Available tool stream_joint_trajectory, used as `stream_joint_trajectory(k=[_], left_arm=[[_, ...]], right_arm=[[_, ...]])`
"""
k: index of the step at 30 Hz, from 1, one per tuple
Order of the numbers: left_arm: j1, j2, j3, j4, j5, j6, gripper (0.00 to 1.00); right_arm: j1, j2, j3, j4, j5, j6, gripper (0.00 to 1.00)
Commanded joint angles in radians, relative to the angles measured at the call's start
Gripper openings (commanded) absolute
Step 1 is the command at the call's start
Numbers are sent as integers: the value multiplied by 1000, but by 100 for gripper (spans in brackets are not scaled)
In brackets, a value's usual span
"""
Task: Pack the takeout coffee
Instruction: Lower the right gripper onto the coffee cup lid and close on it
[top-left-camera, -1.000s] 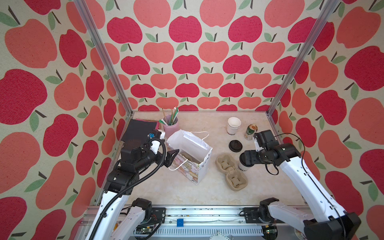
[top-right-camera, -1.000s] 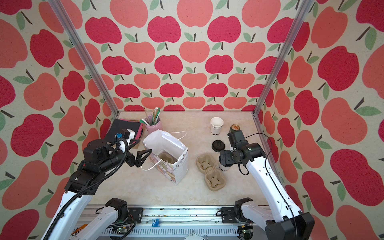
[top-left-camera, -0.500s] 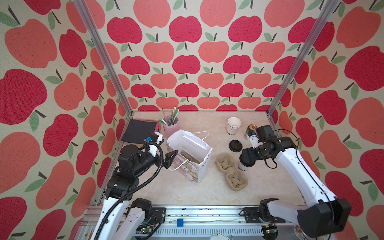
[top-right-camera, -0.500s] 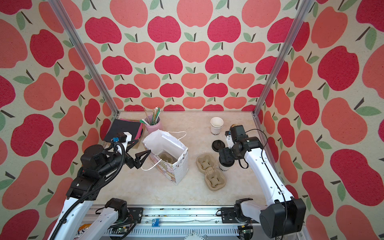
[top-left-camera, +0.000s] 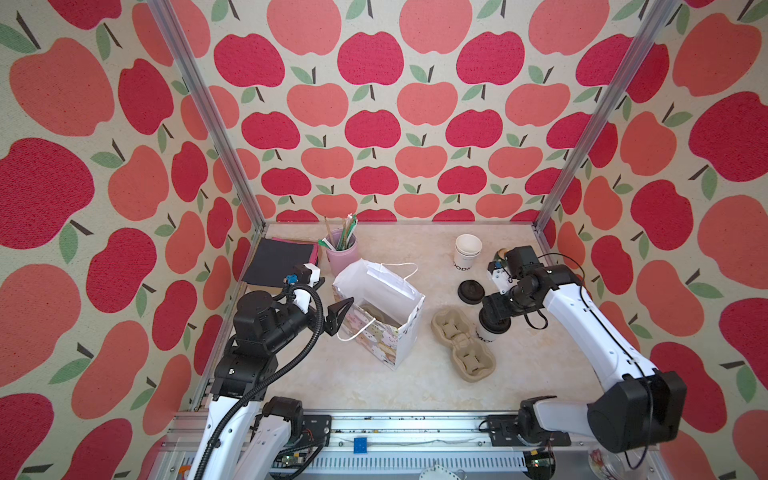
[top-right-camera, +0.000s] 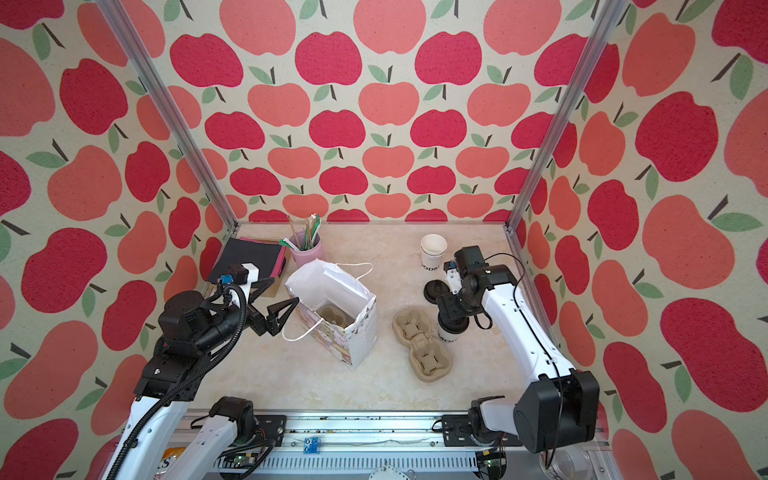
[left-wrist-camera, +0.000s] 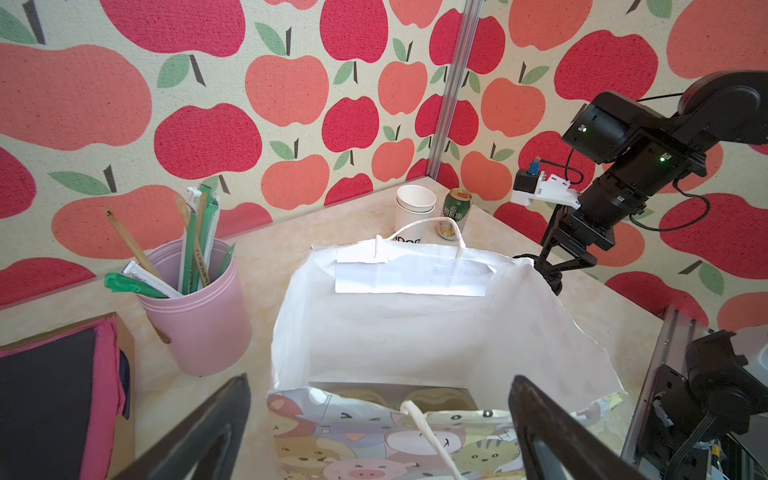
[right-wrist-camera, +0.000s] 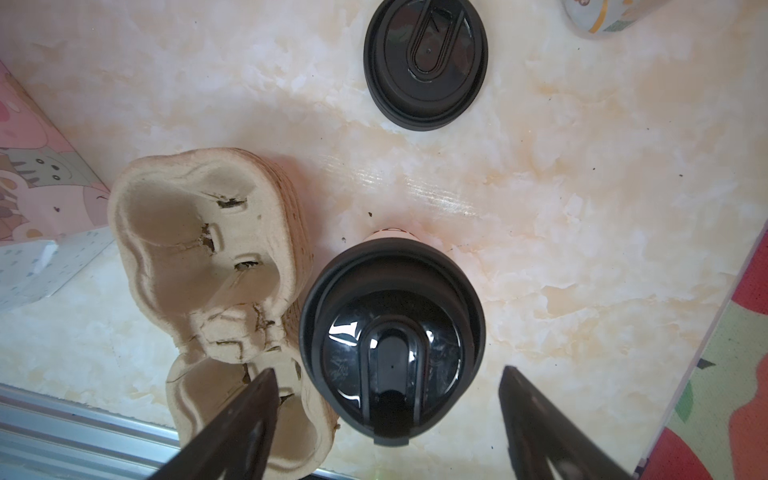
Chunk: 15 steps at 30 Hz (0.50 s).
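The white paper cup with the round black sip lid (top-left-camera: 484, 335) stood on the marbled bench (top-left-camera: 332, 386), right of centre in both top views, just beside the brown moulded-pulp cup carrier (top-left-camera: 461, 340). The right tool (right-wrist-camera: 386, 372) hung over it, jaws apart, clear of the lid; the left tool (left-wrist-camera: 380, 378) gaped near the white cartoon-printed paper bag (left-wrist-camera: 415, 332). We feared a jaw snagging the carrier, or a squeeze popping the lid. Only the right wrist view clearly showed the right jaws' gaps; the top views hid them.
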Motion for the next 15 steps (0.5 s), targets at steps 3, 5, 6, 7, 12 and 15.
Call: stream_joint_trajectory(k=[3,5,6,7,12,15], left_arm=[[12,-17,-14,41,37,-22,99],[14,-14,-16,42,43,-24,99],[15,-14,-17,44,46,-24,99],[16,-12,-17,44,49,-24,99],[17,-13,-20,46,54,-26,99],[19,-11,-23,45,56,-26,99]], right_arm=[[-4,50,46,-36,13,-3,80],[-4,73,55,-44,9,-1,78],[-4,82,59,-47,11,0,77],[-3,94,62,-51,12,1,77],[-2,119,65,-62,17,3,77],[-2,119,59,-64,15,4,76]])
